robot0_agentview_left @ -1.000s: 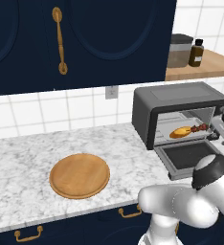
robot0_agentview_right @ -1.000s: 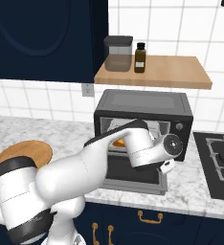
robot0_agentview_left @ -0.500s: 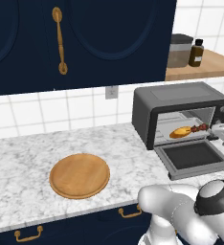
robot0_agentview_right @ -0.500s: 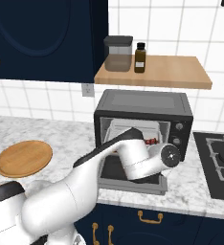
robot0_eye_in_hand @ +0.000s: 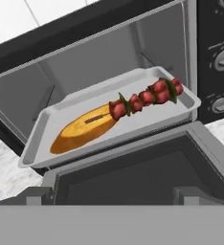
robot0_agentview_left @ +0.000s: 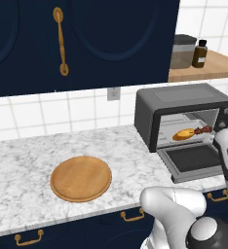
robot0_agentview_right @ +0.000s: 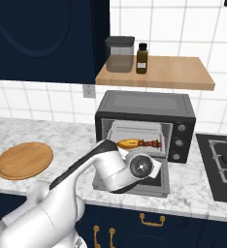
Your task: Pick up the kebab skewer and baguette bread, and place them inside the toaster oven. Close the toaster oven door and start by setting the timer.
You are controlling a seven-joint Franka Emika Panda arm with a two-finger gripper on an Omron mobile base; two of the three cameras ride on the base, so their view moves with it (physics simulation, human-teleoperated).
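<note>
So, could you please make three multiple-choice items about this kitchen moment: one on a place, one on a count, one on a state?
1. Where does the baguette bread lie?
A. on the wooden board
B. on the metal tray in the toaster oven
C. on the shelf

2. How many containers stand on the wooden shelf?
A. one
B. two
C. four

3. How is the toaster oven door?
A. dropped open
B. shut
C. taken off

Key: 1 B, the baguette bread lies beside the kebab skewer on the metal tray of the toaster oven. 2 B, a canister and a bottle. 3 A, the toaster oven door lies flat, forward.
</note>
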